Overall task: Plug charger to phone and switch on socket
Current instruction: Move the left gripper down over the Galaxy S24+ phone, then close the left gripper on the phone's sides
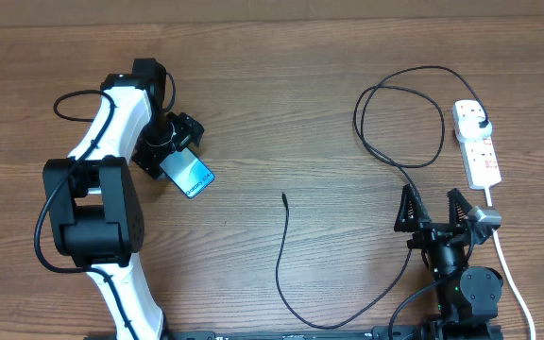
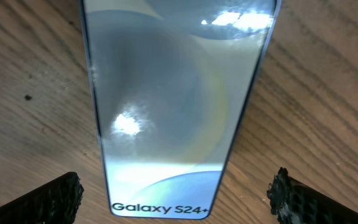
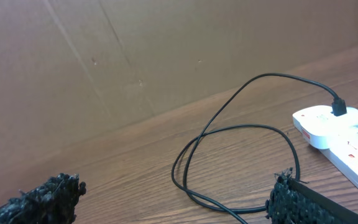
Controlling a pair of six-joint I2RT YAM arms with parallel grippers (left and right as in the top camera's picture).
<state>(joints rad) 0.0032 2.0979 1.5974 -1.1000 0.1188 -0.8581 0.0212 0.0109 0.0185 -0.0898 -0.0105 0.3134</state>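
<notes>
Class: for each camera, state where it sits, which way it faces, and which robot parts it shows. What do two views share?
Overhead: above the table, facing down; both arms, left gripper and right gripper show.
Left wrist: on the left arm, facing down at the phone; its fingertips show.
Right wrist: low, facing across to the charger and socket; its fingertips show.
Shared: overhead and right wrist show the socket.

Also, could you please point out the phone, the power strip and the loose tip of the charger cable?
phone (image 1: 191,177), overhead view, middle of the blue screen.
power strip (image 1: 485,159), overhead view, middle of its white body.
cable tip (image 1: 284,197), overhead view, the loose connector end.
</notes>
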